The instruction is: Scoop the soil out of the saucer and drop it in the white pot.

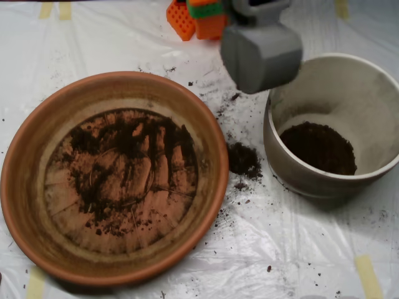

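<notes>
- I take the white pot [368, 134] as my landmark; it stands at the right of the tabletop [293, 249], which is covered in clear plastic sheet.
- My claw [260, 57], the grey scoop, hangs over the pot's upper-left rim, partly above the sheet beside it. From above I see only its closed-looking grey shell, so I cannot tell whether it is open or whether it carries anything.
- A dark mound of soil [319, 147] lies in the bottom of the pot.
- Left of the pot sits the saucer [25, 187], with a thin smear of soil across its ridged floor.
- Between saucer and pot, a small spilled clump [243, 160] lies on the sheet, with loose specks around it.
- Above and left of the pot, some orange and green objects show.
</notes>
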Robot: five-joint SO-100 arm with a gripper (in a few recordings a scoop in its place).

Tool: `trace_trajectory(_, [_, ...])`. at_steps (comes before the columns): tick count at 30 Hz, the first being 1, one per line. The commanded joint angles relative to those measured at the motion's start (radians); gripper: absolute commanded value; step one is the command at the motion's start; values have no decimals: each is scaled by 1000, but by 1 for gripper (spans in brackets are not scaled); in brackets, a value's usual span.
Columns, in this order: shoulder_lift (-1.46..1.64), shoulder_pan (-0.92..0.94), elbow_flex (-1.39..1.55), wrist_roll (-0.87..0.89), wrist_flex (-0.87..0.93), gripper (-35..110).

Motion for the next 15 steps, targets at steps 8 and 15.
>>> trace_trajectory(8, [-264,-156,-339,8,129,35])
trace_trajectory(15, [-219,-107,-304,46,150,35])
